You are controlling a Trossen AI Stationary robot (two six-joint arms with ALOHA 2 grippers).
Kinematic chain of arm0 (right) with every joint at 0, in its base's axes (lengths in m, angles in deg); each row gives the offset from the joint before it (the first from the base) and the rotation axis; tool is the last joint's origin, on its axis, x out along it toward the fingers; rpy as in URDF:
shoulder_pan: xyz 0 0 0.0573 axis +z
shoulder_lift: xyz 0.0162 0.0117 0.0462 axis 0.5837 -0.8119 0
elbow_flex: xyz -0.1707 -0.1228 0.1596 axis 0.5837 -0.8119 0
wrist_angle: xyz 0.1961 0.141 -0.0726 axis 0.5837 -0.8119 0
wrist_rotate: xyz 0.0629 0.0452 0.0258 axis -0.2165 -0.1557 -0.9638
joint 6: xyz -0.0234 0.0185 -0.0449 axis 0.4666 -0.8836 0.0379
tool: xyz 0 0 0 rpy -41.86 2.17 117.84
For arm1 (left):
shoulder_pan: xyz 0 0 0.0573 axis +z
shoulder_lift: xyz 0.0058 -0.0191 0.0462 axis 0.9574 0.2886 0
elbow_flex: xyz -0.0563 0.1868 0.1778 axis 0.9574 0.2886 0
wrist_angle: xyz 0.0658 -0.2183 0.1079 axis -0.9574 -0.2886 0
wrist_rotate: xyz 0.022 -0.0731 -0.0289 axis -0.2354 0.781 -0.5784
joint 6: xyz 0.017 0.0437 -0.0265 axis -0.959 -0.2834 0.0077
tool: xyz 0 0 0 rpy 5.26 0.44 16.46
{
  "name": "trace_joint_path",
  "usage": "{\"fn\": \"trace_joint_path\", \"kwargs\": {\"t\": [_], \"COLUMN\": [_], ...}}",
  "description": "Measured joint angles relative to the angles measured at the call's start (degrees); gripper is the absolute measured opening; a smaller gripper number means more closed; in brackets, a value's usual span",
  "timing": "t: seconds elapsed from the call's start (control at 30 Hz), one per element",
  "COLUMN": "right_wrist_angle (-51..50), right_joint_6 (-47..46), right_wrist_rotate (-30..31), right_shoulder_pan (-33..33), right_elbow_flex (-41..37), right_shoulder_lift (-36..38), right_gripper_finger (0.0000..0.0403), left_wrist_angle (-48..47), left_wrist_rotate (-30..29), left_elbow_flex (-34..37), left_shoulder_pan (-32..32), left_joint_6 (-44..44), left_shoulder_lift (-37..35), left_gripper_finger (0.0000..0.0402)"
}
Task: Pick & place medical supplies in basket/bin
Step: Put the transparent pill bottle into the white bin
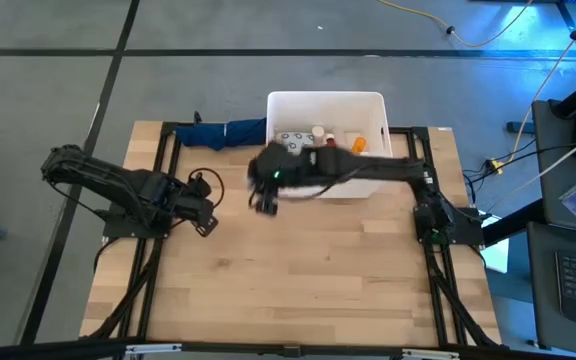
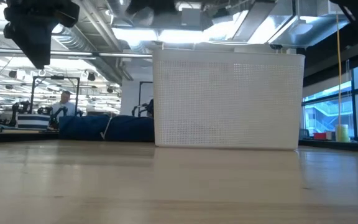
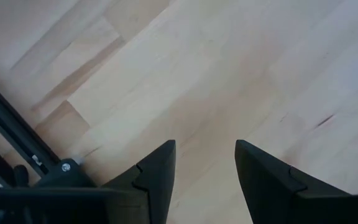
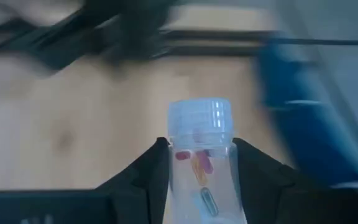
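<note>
1. Nearest to us, the front half of the wooden table (image 1: pixel 298 290) carries no supplies that we can see, so we judge that the loose items have mostly been gathered already.

2. Further in, on the left side, our left gripper (image 3: pixel 205 177) hangs over bare wood with its fingers apart and nothing between them. It looks to be waiting.

3. At mid-table, our right gripper (image 4: pixel 201 180) is clamped on a small clear bottle (image 4: pixel 201 168) with a pale ribbed cap and coloured capsules inside. In the overhead view this gripper (image 1: pixel 266 195) sits just off the front left corner of the white bin (image 1: pixel 376 105), outside its walls, so this bottle is not yet placed.

4. Behind it, the bin already holds several supplies: white items (image 1: pixel 298 140) and an orange-capped bottle (image 1: pixel 358 146) show over its rim. We cannot count them, since the right arm covers part of the inside.

5. Farthest back, the dark blue cloth bundle (image 1: pixel 223 133) lies against the bin's left wall; it is not part of the job.

6. Our judgement: the task is near its end, with the held bottle still to carry over the rim and let go.
</note>
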Motion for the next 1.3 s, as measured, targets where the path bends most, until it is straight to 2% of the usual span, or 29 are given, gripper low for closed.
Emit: {"fn": "trace_joint_path", "kwargs": {"t": [0.07, 0.2, 0.37, 0.53, 0.73, 0.93, 1.1, 1.3], "right_wrist_angle": [-6.1, -9.3, -24.3, -29.5, -19.6, -11.3, -8.2, -7.5], "right_joint_6": [-2.7, -11.7, -23.5, -25.5, -19.4, -16.8, -16.3, -16.3], "right_wrist_rotate": [6.3, 13.6, 14.5, 13.7, 3.2, -1.7, -2.1, -2.1], "right_shoulder_pan": [-1.2, -5.5, -13.5, -21.3, -29.0, -33.1, -33.9, -33.9], "right_elbow_flex": [5.9, -0.9, -7.1, -17.3, -34.5, -47.0, -52.9, -54.9], "right_shoulder_lift": [0.3, 9.2, 15.1, 16.3, 16.3, 16.3, 16.3, 16.4], "right_gripper_finger": [0.0148, 0.0149, 0.015, 0.0151, 0.0151, 0.0151, 0.0151, 0.0158], "left_wrist_angle": [0.2, 0.2, 0.7, 0.9, 1.1, 1.4, 2.0, 2.0], "left_wrist_rotate": [-0.3, -0.6, -2.7, -4.5, -4.8, -4.8, -4.8, -7.1], "left_elbow_flex": [0.0, 0.0, 0.0, 0.0, 0.0, 0.0, 0.0, 0.0], "left_shoulder_pan": [0.0, 0.0, 0.0, 0.0, 0.0, 0.0, 0.0, 0.0], "left_joint_6": [0.0, 0.0, 0.0, 0.0, 0.0, 0.2, 0.1, 0.4], "left_shoulder_lift": [-0.3, -0.5, -0.5, -0.5, -0.5, -0.5, -0.5, -0.5], "left_gripper_finger": [0.0159, 0.0159, 0.0159, 0.0159, 0.0159, 0.0159, 0.0159, 0.0159]}}
